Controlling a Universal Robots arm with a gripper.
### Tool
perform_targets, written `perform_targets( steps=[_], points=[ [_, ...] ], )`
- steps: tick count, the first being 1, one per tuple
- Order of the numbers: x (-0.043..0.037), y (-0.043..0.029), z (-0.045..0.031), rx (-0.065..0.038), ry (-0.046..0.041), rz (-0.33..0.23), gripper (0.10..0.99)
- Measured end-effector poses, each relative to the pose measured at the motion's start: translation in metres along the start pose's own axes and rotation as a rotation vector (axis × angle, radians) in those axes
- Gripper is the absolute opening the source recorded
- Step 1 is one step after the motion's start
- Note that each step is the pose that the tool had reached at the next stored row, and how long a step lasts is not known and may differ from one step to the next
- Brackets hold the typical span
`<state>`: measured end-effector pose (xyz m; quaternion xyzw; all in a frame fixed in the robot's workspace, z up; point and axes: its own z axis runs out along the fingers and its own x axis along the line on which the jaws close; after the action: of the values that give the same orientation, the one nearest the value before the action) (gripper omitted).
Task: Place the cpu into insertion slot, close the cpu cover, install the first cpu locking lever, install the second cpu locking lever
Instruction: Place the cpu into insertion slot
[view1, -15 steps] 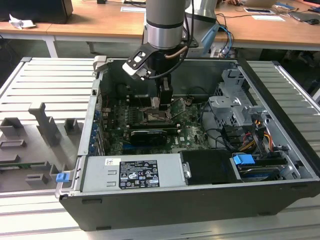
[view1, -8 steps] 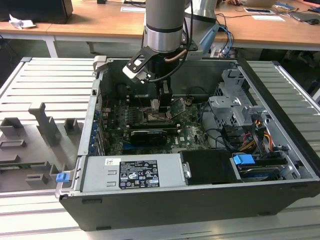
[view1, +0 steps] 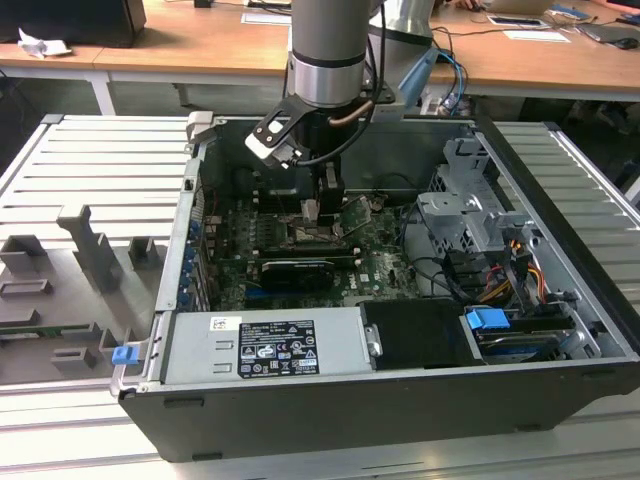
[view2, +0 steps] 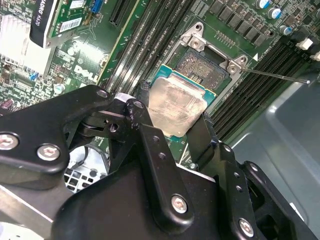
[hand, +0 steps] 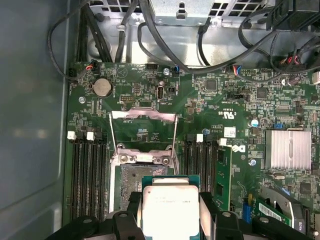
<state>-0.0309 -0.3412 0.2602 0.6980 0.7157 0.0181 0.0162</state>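
- Step in hand, by judgement: the first one, placing the cpu (view2: 175, 107) into the insertion slot (view2: 205, 67).
- The gripper (view2: 170, 117) was clenched on the cpu, one finger against each of two opposite edges, pale metal top facing the wrist cameras.
- In both wrist views the cpu hung above the slot and covered only part of it; the rest of the dark socket bed lay bare. It did not appear seated.
- The cpu cover (hand: 143, 115) stood raised on its hinge at the far edge of the slot, clear of the opening. A thin locking lever (view2: 280, 76) stuck out unlatched.
- In the exterior view the gripper (view1: 312, 205) was down inside the open computer case (view1: 400, 400), over the green board's middle.
- By judgement, seating called for the cpu to be centred over the slot, its edges square to the rim, and lowered flat without tilt.
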Motion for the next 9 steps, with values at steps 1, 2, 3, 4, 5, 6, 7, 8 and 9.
perform_targets(
  steps=[1,2,3,4,5,6,7,8,9],
  points=[
    [0.0002,0.0000,0.0006,0.000,0.0000,0.000,0.541],
    [0.0006,-0.0001,0.0012,0.000,-0.0001,0.000,0.541],
    [0.0010,-0.0001,0.0015,0.000,-0.0001,0.000,0.541],
    [0.0017,-0.0001,0.0020,0.000,0.0000,0.000,0.541],
    [0.0023,-0.0001,0.0026,0.000,-0.0001,0.000,0.541],
    [0.0038,-0.0002,0.0039,0.000,-0.0001,0.000,0.541],
    [0.0055,-0.0003,0.0056,0.000,-0.0001,0.000,0.541],
    [0.0076,-0.0004,0.0088,0.000,0.0001,0.000,0.541],
    [0.0087,-0.0006,0.0118,0.000,0.0001,0.001,0.541]
  ],
)
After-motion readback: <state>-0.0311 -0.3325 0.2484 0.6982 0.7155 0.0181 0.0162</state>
